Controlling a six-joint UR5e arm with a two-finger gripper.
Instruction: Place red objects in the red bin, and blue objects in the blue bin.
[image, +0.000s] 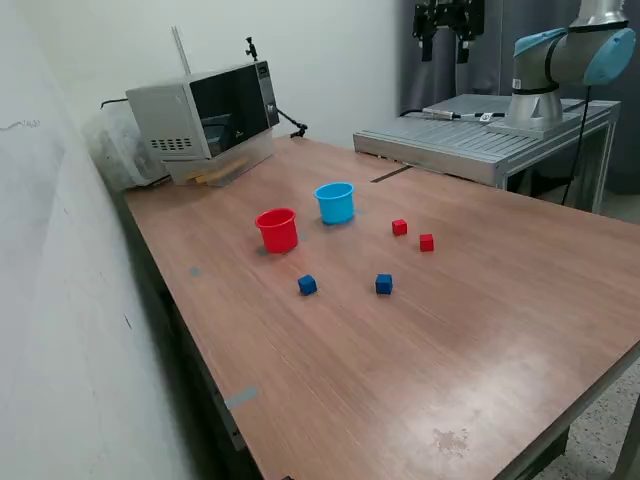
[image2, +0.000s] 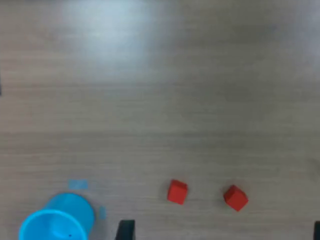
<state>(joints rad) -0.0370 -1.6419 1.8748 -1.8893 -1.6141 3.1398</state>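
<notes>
Two small red cubes (image: 399, 227) (image: 427, 242) lie on the wooden table, on the exterior view's right of the cups. Two dark blue cubes (image: 307, 285) (image: 384, 284) lie nearer the front edge. The red cup (image: 277, 230) and the light blue cup (image: 335, 202) stand upright side by side, and I see nothing in them. My gripper (image: 444, 50) hangs high above the far side of the table, open and empty. The wrist view shows both red cubes (image2: 177, 191) (image2: 235, 197), the light blue cup (image2: 57, 222) and both dark fingertips (image2: 125, 230). The blue cubes and the red cup are out of that view.
A microwave (image: 205, 115) stands at the table's far corner, on the exterior view's left. The arm's base stands on a metal platform (image: 480, 135) behind the table. A wall runs along the exterior view's left. Small bits of blue tape (image2: 77, 184) stick to the tabletop.
</notes>
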